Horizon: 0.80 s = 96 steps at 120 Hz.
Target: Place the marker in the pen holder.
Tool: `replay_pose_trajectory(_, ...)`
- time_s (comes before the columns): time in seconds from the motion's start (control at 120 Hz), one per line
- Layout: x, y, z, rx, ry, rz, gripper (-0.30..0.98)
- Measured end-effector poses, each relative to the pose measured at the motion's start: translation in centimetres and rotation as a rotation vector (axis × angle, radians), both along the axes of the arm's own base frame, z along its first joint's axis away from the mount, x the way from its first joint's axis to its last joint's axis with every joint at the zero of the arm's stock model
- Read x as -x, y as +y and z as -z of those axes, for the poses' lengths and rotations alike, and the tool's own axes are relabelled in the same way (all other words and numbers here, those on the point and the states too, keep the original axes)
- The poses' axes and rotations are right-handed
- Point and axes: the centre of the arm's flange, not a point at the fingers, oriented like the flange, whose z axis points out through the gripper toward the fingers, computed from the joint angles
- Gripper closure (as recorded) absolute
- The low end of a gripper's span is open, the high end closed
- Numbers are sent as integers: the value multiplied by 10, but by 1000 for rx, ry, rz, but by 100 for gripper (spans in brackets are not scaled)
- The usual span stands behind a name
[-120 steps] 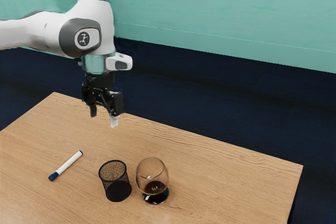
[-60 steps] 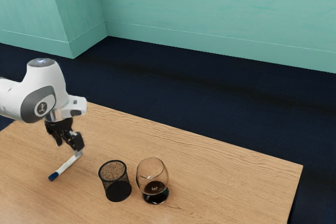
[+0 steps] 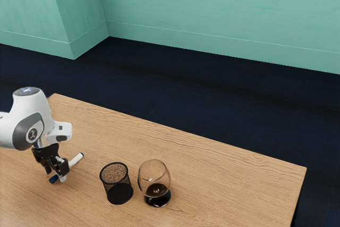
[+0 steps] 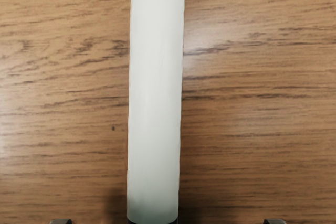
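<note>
Exterior view, with 12 o'clock toward its upper edge: the arm (image 3: 31, 120) enters from 9 o'clock and carries the hand (image 3: 56, 177) low over the worktop (image 3: 212, 184). The hand is open and straddles the marker (image 3: 76, 161) near its blue cap (image 3: 53, 179). The marker lies flat on the worktop, outside the pen holder (image 3: 117, 184); its cap points to 8 o'clock and its opposite, dark-tipped end to 2 o'clock. The pen holder, a black mesh cup, stands upright between 3 and 4 o'clock from the marker, apart from it. The glass (image 3: 154, 184), with dark liquid low in its bowl, stands upright at 3 o'clock from the pen holder and near it. Beyond the worktop, toward 12 o'clock, are the dark floor (image 3: 212, 89) and, farther back, the green wall (image 3: 212, 14).

Wrist view: the fingertips (image 4: 62, 221) are set wide apart, one on each side of the marker's line. A gap separates the white barrel (image 4: 156, 93) from each fingertip; no grip is applied. The barrel extends lengthwise away from the hand, above the wood grain of the worktop. A dark edge borders the end of the barrel nearest the hand.
</note>
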Motion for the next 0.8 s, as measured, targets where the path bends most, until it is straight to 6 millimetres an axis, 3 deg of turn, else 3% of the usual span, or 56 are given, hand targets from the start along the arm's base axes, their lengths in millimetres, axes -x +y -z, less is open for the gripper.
replay_pose_trajectory(0.325, 9, 49, 11, -14, -28, -54, 56)
replay_pose_trajectory(0.583, -10, 21, 9, -20, -43, 50, 68)
replay_pose_trajectory(0.683, -22, 8, -14, -30, -85, 91, 70)
replay_pose_trajectory(0.758, -30, -5, -53, -40, -140, 123, 71)
replay_pose_trajectory(0.8, -35, -27, -84, -47, -179, 171, 71)
